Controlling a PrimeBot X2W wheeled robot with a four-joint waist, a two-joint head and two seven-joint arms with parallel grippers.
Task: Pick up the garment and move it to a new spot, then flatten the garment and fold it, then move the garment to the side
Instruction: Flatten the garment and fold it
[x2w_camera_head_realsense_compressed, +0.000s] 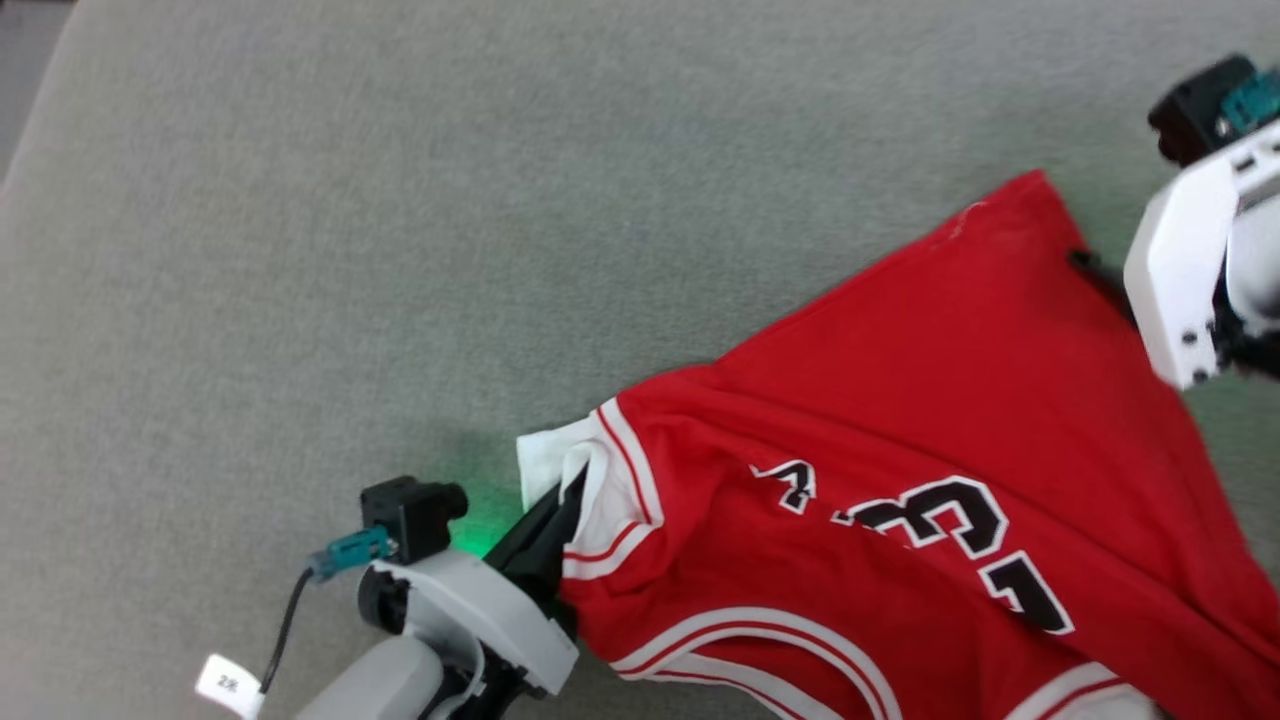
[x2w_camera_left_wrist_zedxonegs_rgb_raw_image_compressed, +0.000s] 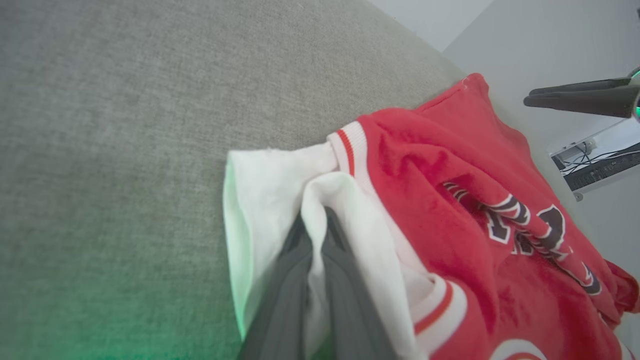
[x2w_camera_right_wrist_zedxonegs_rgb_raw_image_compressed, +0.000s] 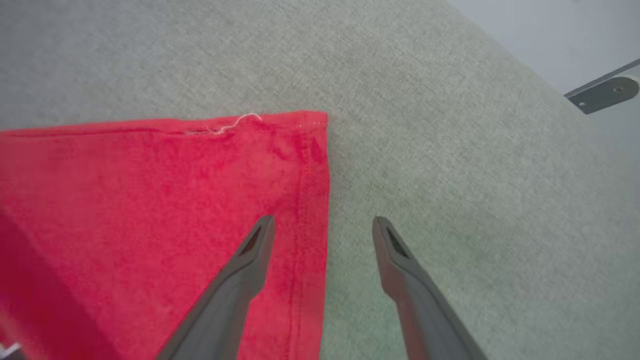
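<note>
The red soft-fabric shirt with white sleeves and a black-and-white number print (x2w_camera_head_realsense_compressed: 900, 450) is lying on the grey woven fabric surface (x2w_camera_head_realsense_compressed: 300, 200), print side up and a bit rumpled. It's spread over the part of that surface nearest the robot's right side, and one red hem corner (x2w_camera_right_wrist_zedxonegs_rgb_raw_image_compressed: 315, 125) points out toward the middle.

The left gripper (x2w_camera_left_wrist_zedxonegs_rgb_raw_image_compressed: 314, 220) has its two long dark fingers (x2w_camera_left_wrist_zedxonegs_rgb_raw_image_compressed: 285, 300) pinched together on the white sleeve (x2w_camera_left_wrist_zedxonegs_rgb_raw_image_compressed: 260, 200). The cloth is bunched up and runs right between them, so it's properly clamped on the shirt. That sleeve sticks out from the shirt's edge onto the bare grey surface, and there's a green glow on the surface right next to it (x2w_camera_head_realsense_compressed: 480, 525).

The right gripper (x2w_camera_right_wrist_zedxonegs_rgb_raw_image_compressed: 324, 222) is spread wide and has nothing in it. It sits at the hem corner, straddling the side edge of the red cloth. One fingertip (x2w_camera_right_wrist_zedxonegs_rgb_raw_image_compressed: 262, 230) is over the shirt and the other (x2w_camera_right_wrist_zedxonegs_rgb_raw_image_compressed: 385, 235) is over bare grey surface. Neither tip is actually touching down.
</note>
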